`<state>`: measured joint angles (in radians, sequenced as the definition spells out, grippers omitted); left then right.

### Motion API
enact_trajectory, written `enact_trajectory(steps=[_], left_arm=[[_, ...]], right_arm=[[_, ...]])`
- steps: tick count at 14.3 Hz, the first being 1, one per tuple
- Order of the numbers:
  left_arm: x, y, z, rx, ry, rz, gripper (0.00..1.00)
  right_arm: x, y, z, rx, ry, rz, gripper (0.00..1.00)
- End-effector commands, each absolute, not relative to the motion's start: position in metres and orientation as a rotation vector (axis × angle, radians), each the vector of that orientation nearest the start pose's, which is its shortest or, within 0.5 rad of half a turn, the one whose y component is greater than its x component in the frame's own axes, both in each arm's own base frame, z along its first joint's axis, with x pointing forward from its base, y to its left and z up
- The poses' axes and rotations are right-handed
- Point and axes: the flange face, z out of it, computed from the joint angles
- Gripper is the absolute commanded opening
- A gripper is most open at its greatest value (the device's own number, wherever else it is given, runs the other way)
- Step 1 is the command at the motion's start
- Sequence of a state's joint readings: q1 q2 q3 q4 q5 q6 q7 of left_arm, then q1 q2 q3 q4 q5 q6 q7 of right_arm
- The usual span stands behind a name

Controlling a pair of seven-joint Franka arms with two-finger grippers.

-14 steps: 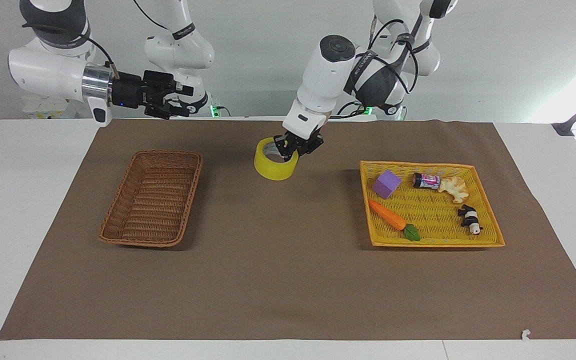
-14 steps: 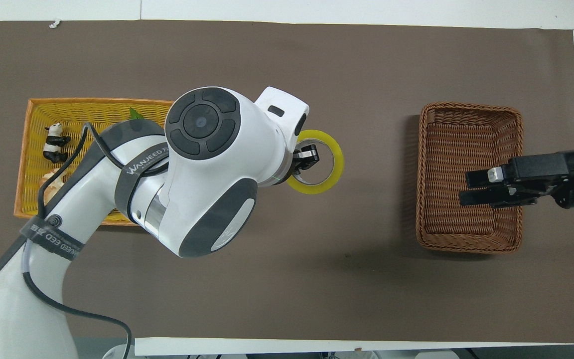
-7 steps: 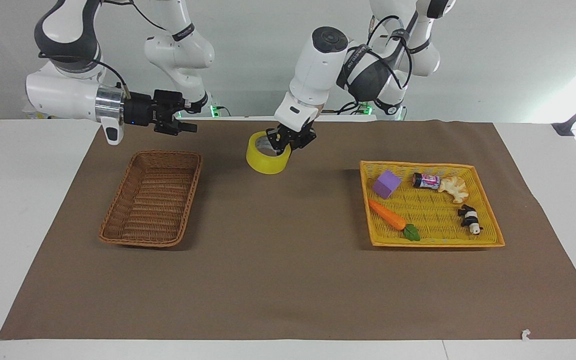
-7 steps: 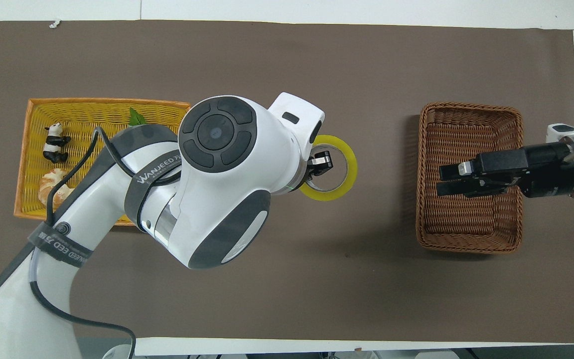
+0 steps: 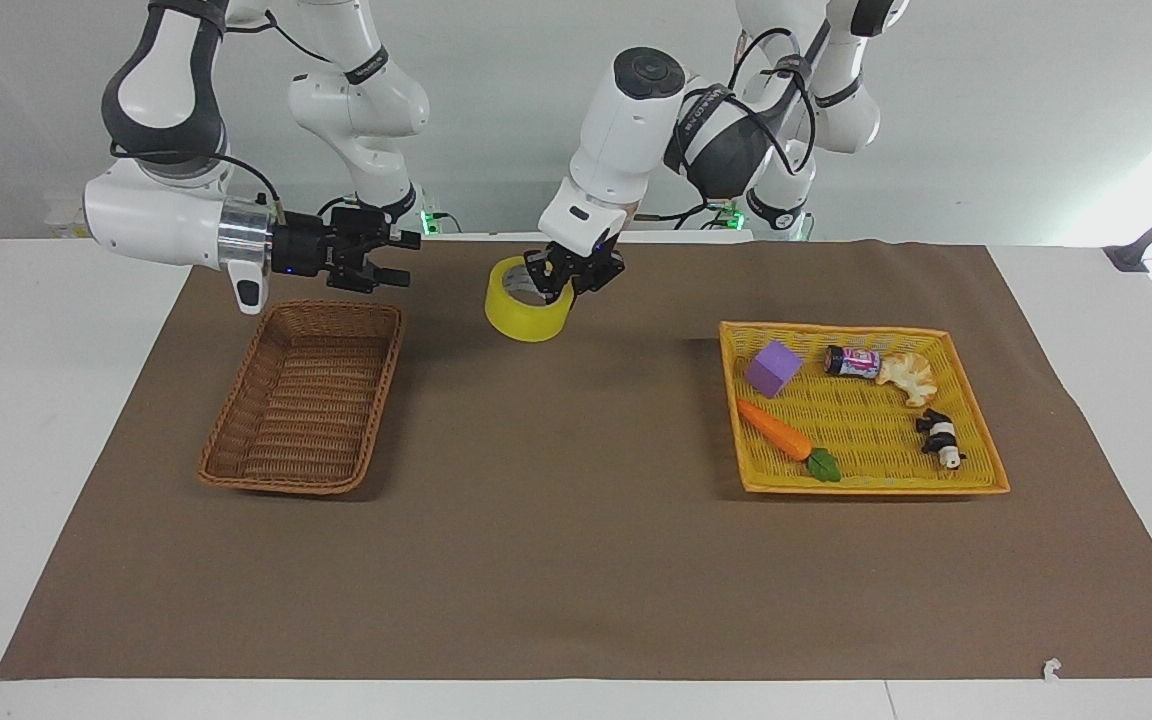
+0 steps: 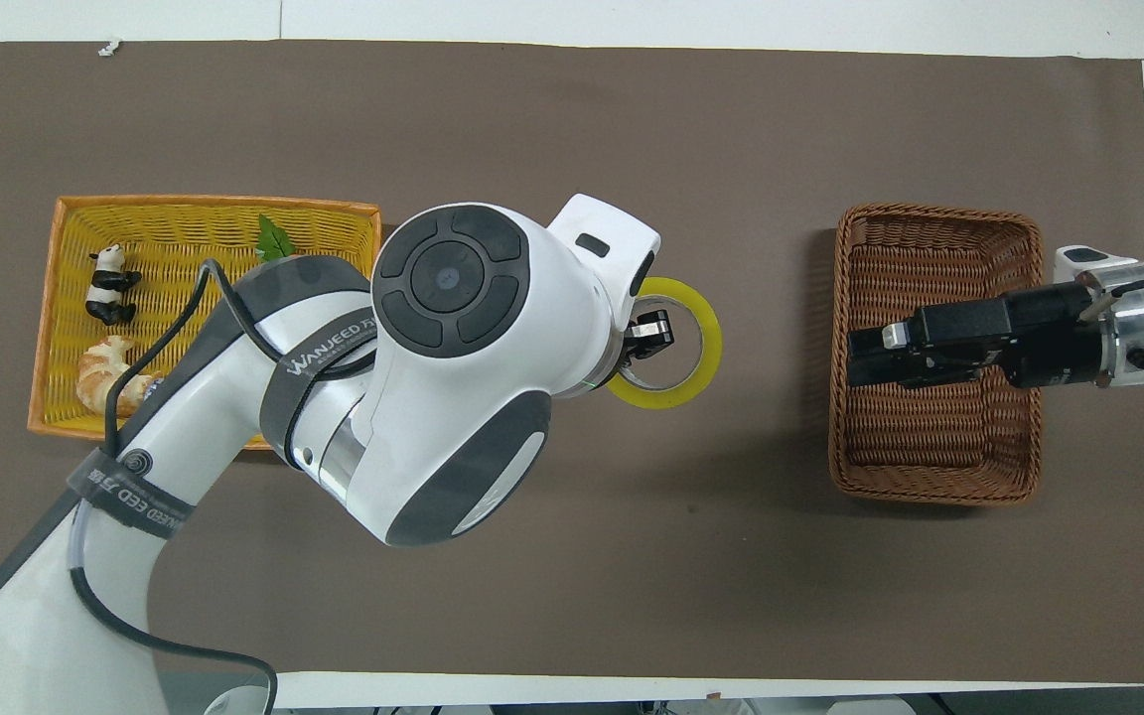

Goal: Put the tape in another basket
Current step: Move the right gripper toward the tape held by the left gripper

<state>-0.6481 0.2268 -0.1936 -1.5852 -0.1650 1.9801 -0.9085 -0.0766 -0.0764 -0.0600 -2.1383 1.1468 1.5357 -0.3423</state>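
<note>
The yellow tape roll (image 5: 521,318) hangs tilted in my left gripper (image 5: 568,278), which is shut on its rim with one finger inside the core. It is held above the brown mat, between the two baskets. In the overhead view the tape (image 6: 671,399) shows as a ring under the left gripper (image 6: 649,338). The dark brown wicker basket (image 5: 301,410) lies at the right arm's end and holds nothing; it also shows in the overhead view (image 6: 929,447). My right gripper (image 5: 406,255) is open, level, and up in the air over that basket (image 6: 855,357), pointing toward the tape.
The bright yellow basket (image 5: 866,470) at the left arm's end holds a purple cube (image 5: 773,367), a carrot (image 5: 781,432), a small jar (image 5: 853,362), a croissant (image 5: 906,375) and a toy panda (image 5: 939,438). A brown mat (image 5: 576,560) covers the table.
My left gripper has carried the tape up a little and toward the brown basket. My right gripper has reached farther in over the brown basket, toward the tape.
</note>
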Motion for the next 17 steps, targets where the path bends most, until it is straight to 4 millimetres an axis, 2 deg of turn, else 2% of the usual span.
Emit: enact_trajectory(steps=[1,3,4,9,17], left_arm=[[0.435,-0.487,0.531,-3.401,-0.242,0.097,0.0],[0.436,-0.486,0.531,-3.399,-0.244,0.098,0.0],[0.436,-0.486,0.531,-3.398,-0.243,0.096,0.0],[0.434,-0.487,0.531,-3.398,-0.237,0.095,0.0],[0.434,-0.487,0.532,-3.399,-0.233,0.091,0.0]], right_arm=[[0.497,0.047,0.46,-1.921,0.079,0.175,1.0],[0.499,0.053,0.458,-1.932,0.09,0.156,1.0],[0.499,0.062,0.456,-1.924,0.082,0.164,1.0],[0.501,0.065,0.456,-1.929,0.087,0.151,1.0],[0.505,0.1,0.453,-1.95,0.095,0.105,0.99]])
